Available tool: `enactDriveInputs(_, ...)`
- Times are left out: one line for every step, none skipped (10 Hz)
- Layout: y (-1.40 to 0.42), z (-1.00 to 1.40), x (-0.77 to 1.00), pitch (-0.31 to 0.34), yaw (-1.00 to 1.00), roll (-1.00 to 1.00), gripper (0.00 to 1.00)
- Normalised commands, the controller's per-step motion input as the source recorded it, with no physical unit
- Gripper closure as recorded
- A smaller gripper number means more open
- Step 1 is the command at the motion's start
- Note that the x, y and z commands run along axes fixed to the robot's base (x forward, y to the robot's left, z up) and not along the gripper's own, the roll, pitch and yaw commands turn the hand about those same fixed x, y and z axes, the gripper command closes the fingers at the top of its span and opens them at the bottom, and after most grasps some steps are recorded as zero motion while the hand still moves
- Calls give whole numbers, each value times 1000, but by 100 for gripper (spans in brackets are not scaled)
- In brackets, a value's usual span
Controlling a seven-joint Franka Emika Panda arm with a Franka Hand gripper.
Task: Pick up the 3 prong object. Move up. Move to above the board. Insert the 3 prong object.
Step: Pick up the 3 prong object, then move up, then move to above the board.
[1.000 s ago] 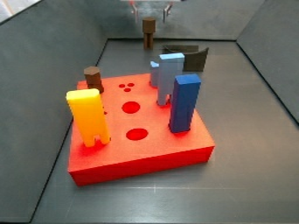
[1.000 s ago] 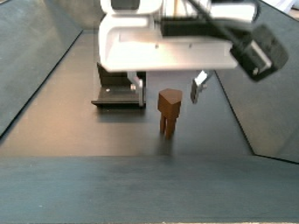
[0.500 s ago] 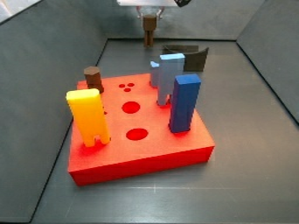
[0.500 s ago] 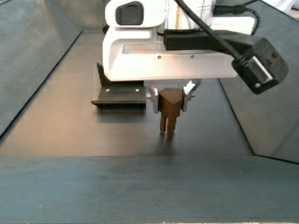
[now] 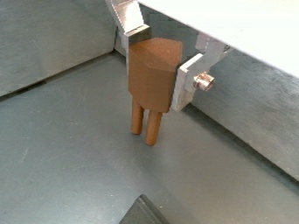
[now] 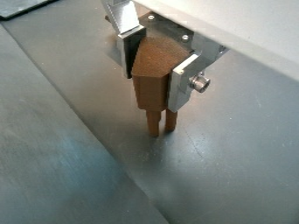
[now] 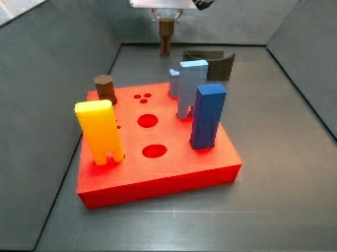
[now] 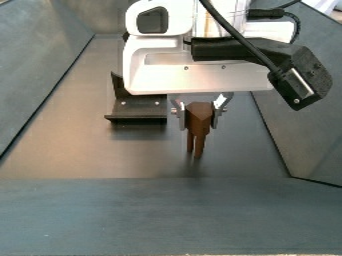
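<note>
The 3 prong object [image 7: 166, 39] is a slim brown post standing on its thin prongs on the grey floor at the far end, behind the red board [image 7: 171, 172]. It also shows in a side view [image 8: 197, 128] and in both wrist views [image 5: 152, 79] [image 6: 149, 87]. My gripper [image 7: 166, 22] is down over the post's top. Its silver fingers [image 5: 188, 79] [image 6: 184, 74] press both sides of the post, so the gripper [image 5: 159, 61] [image 6: 156, 72] is shut on it. The prongs still reach the floor.
On the board stand a yellow two-legged block [image 7: 99, 128], three blue blocks [image 7: 208, 113] [image 7: 188, 79] and a short dark-brown cylinder [image 7: 104, 87]. The fixture [image 7: 211, 64] [image 8: 134, 108] stands beside the post. Grey walls slope up around the floor.
My gripper has come down from above the post until its fingers flank the top, and the fingers have closed in on it. The post has moved slightly.
</note>
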Motion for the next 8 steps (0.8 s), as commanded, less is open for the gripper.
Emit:
enactDriveInputs(0, 0, 0, 0, 0, 0, 100)
enactDriveInputs(0, 0, 0, 0, 0, 0, 100)
enactDriveInputs(0, 833, 0, 0, 0, 0, 100)
enactDriveInputs(5, 792, -74, 31, 11, -8, 100)
enactDriveInputs(-4, 690, -91, 45, 5, 4, 100)
enactDriveInputs(-4, 555, -64, 47, -1, 27, 100)
enactDriveInputs(-3, 353, -41, 61, -5, 54, 100)
enactDriveInputs(-110, 1000, -67, -261, -191, -125, 100)
